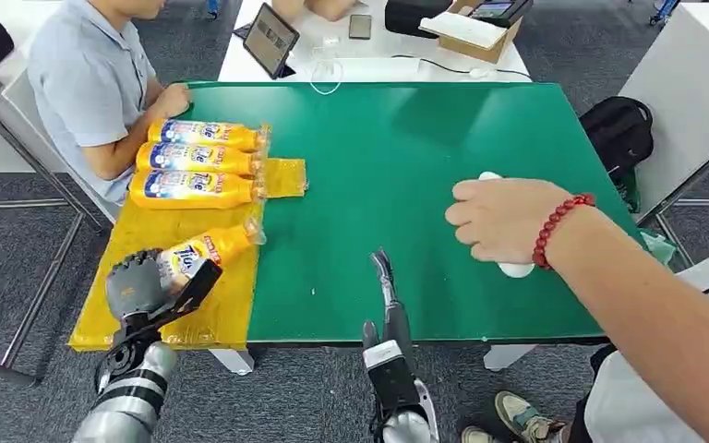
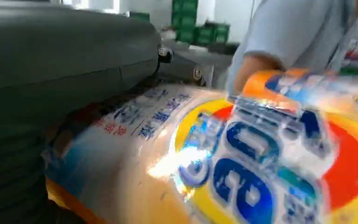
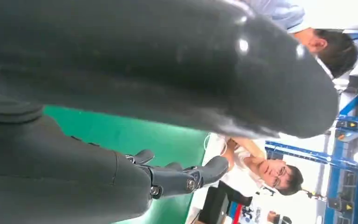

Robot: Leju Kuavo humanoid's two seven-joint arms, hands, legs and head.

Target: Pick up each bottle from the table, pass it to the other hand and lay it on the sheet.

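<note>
We hold one orange Tide bottle (image 1: 205,253) in our left hand (image 1: 138,286), with the fingers wrapped around its bottom end, over the near part of the yellow sheet (image 1: 226,309) at the left of the green table (image 1: 378,138). In the left wrist view the bottle's label sits right against our hand, so the hold looks firm. Our right hand (image 1: 385,277) is at the near edge of the table, in the middle, with its fingers out straight and nothing in them. If we let go too high or with the bottle tilted, we think it may roll off the near edge of the sheet, or bump the bottles lying just beyond it. We count four orange bottles: this one and three more lying side by side in a row (image 1: 203,159) at the far end of the sheet. There is one sheet. On the right, a person's hand (image 1: 503,217) with a red bead bracelet (image 1: 558,224) covers a white thing (image 1: 515,269) on the table, and we cannot tell what it is. If we reach there too soon, we could hit that hand.
</note>
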